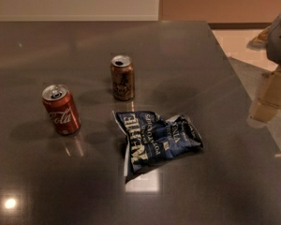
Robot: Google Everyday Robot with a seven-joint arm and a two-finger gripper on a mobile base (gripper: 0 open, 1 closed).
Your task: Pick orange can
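I see the orange can (pixel 122 78) standing upright on the dark table (pixel 215 182), about midway between the left and right edges and closer to the far edge than the near one. A red Coca-Cola can (pixel 61 109) stands upright toward the left edge, apart from it. A crumpled blue chip bag (pixel 157 142) lies just on the near-edge side of the orange can, not touching it. The gripper (pixel 268 97) hangs beyond the right edge, well apart from the can; I cannot tell whether it is wide or narrow.
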